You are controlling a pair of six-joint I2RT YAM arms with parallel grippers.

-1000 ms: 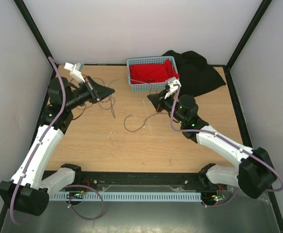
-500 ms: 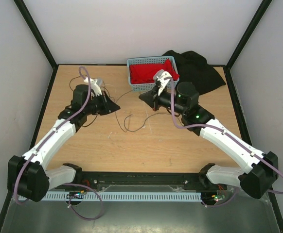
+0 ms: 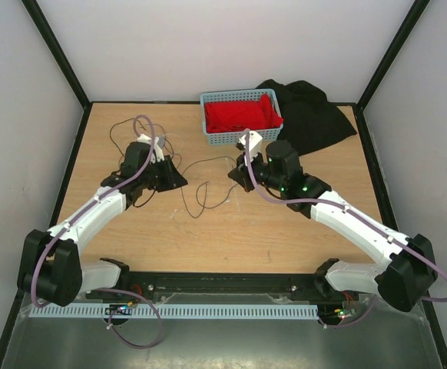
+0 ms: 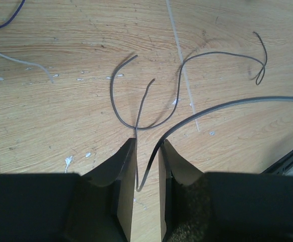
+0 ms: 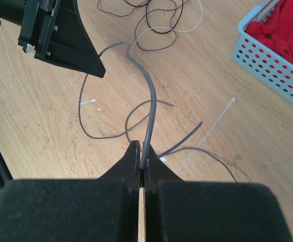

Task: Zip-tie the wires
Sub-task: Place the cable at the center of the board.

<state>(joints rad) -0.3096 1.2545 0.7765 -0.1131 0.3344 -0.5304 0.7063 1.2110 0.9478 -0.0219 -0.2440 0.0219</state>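
right gripper clamped tight on a grey strand, pinched right at the fingertips. the strand lifts off the table, arcs up and bends over toward the left gripper. left jaws are parted with a narrow gap and bare wood showing between them. a bend in the strand sits in that gap, loose, not pinched as far as the wrist view shows. a second thin strand curls in a u shape just ahead of the left fingertips. the rest of the wires lie in loose loops on the wood between the two grippers, plus a darker tangle further back toward the far left of the table. zip tie lies flat on the wood, a pale translucent strip just ahead of the right gripper, with a wire loop crossing it; can't tell which is on top. both grippers sit low over mid-table, tips facing each other, near but apart. blue basket holding a red cloth sits at the far edge, with a black cloth touching its right side.
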